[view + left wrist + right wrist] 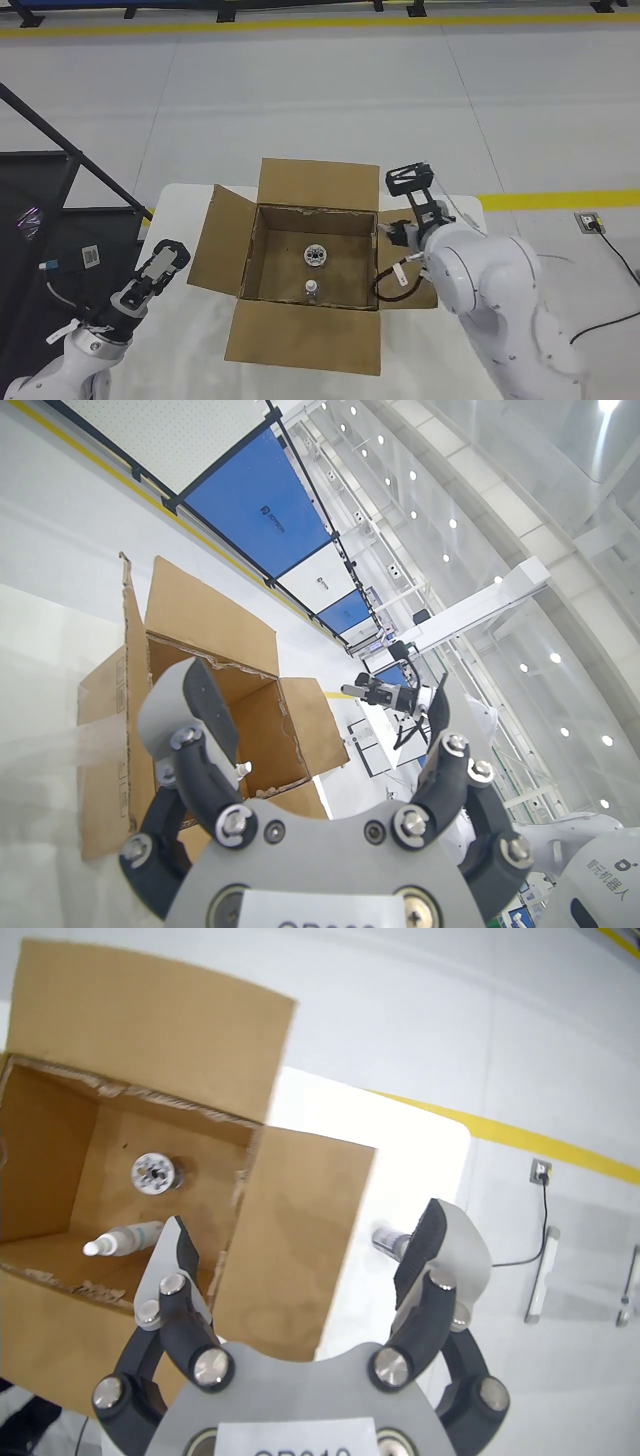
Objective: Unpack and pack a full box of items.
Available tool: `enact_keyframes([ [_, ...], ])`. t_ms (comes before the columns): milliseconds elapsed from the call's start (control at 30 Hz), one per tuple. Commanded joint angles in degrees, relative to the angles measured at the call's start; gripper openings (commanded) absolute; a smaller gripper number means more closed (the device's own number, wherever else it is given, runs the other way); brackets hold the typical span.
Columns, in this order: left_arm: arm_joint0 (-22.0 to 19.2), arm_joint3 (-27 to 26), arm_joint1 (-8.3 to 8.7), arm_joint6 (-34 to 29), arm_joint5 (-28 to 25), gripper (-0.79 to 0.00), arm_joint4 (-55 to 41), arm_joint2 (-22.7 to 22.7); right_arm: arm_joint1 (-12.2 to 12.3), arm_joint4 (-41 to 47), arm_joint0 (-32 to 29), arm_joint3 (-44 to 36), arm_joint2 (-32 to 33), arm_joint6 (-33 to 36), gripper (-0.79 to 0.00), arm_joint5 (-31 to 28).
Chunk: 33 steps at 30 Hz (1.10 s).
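On the white table (200, 330) stands an open cardboard box (318, 222), the largest thing in view. All four of its flaps are folded outward and lie spread around the opening. The torn top edges of its walls show clearly in both wrist views.

The right gripper (412, 178) (305, 1218) hangs near the box's far right corner, above the right flap. Its fingers are spread wide apart and nothing is between them. The left gripper (172, 250) (320, 680) sits over the table just left of the box, beside the left flap. Its fingers are likewise spread wide and it holds nothing.

Two items rest on the floor inside the box. A round white disc (316, 256) (152, 1173) with small holes in its face sits near the middle. A small white bottle (312, 290) (122, 1242) (245, 769) with a narrow nozzle sits a little apart from it, nearer the front wall. The bottle stands upright.

A small clear tube (387, 1238), blurred, shows on the table just past the outer edge of the right flap.
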Motion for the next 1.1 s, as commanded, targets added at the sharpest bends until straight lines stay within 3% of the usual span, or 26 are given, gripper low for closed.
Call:
enact_keyframes([
  [0,0.0,0.0,0.00,0.0,0.0,0.000,0.0,0.0,-1.4,3.9,3.5,4.3,-6.1,-1.4,0.000,0.1],
  [233,0.0,0.0,0.00,0.0,0.0,0.000,0.0,0.0,-6.4,16.3,11.5,20.1,-19.7,-3.7,0.000,-1.4],
  [433,0.0,0.0,0.00,0.0,0.0,0.000,0.0,0.0,-10.4,19.7,14.8,30.0,-26.8,-6.8,0.000,2.2],
  [667,0.0,0.0,0.00,0.0,0.0,0.000,0.0,0.0,-13.9,17.8,15.9,38.3,-31.1,-7.9,0.000,10.7],
  [933,0.0,0.0,0.00,0.0,0.0,0.000,0.0,0.0,-15.9,20.2,15.3,42.5,-31.0,-7.5,-0.009,10.9],
  [1000,0.0,0.0,0.00,0.0,0.0,0.000,0.0,0.0,-16.3,19.9,15.2,43.6,-31.2,-7.6,-0.083,11.2],
  [1067,0.0,0.0,0.00,0.0,0.0,0.000,0.0,0.0,-16.7,19.8,15.2,44.4,-31.3,-7.9,-0.268,11.2],
])
